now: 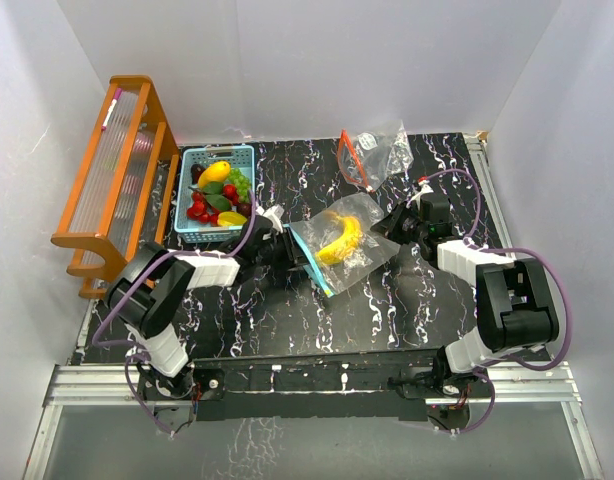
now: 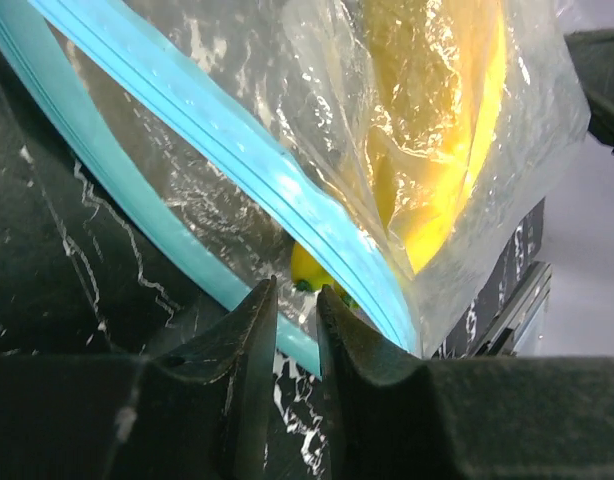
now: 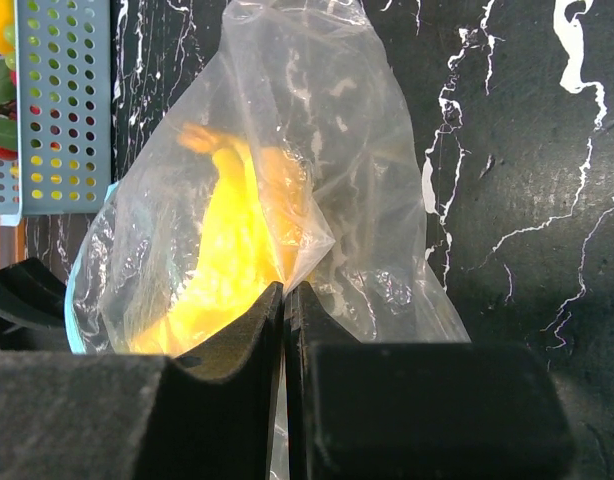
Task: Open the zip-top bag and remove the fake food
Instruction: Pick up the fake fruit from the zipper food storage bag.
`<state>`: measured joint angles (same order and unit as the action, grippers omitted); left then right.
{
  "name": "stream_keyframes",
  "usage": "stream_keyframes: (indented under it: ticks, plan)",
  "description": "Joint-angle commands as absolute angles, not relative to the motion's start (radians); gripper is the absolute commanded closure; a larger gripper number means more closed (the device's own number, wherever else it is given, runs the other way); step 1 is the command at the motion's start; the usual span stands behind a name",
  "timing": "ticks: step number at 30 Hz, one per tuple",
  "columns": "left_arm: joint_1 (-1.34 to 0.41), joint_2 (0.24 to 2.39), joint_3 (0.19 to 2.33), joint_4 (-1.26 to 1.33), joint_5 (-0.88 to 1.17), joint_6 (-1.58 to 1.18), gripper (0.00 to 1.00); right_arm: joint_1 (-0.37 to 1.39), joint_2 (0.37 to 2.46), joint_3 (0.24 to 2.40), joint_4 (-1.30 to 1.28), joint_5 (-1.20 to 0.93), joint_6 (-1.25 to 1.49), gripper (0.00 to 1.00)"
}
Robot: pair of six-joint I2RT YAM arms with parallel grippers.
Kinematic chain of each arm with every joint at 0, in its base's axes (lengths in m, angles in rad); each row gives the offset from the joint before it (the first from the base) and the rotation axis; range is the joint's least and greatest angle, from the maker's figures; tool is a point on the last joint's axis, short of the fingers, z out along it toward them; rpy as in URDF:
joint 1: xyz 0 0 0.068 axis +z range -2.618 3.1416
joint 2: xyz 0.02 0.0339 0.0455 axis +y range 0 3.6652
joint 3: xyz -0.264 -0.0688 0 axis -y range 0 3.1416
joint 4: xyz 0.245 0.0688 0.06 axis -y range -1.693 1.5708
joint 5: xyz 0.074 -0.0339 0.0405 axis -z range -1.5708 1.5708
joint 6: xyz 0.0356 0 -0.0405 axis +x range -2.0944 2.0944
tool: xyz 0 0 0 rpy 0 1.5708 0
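Observation:
A clear zip-top bag with a light-blue zip strip lies mid-table, a yellow banana inside it. My right gripper is shut on a fold of the bag's closed end; in the right wrist view its jaws pinch clear film in front of the banana. My left gripper is at the zip end. In the left wrist view its jaws stand a narrow gap apart, with the blue strip just beyond the tips and the two lips parted. The banana shows through the film.
A light-blue slotted basket at the back left holds more fake fruit. An orange wooden rack stands at the far left. A second clear bag with an orange zip lies at the back. White walls enclose the table.

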<state>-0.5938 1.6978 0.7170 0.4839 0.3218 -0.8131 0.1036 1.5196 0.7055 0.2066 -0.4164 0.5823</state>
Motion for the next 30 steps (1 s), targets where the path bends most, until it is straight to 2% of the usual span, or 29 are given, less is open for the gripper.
stream_keyframes:
  ticks: [1,7,13,23,30]
  plan:
    - [-0.597,1.724,0.759,0.568,0.318,-0.849,0.76,0.105,1.472,0.729,0.247,-0.434,0.592,0.92]
    - [-0.597,1.725,0.775,0.654,0.296,-0.863,0.61,0.106,1.462,0.71,0.25,-0.436,0.592,0.92]
    - [-0.598,1.725,0.769,0.702,0.295,-0.888,0.53,0.106,1.465,0.707,0.252,-0.437,0.591,0.92]
    - [-0.649,1.885,0.913,0.75,0.451,-0.87,0.32,0.108,1.48,0.698,0.27,-0.433,0.593,0.92]
    - [-0.712,1.94,0.968,0.678,0.489,-0.786,0.28,0.109,1.49,0.695,0.275,-0.431,0.591,0.92]
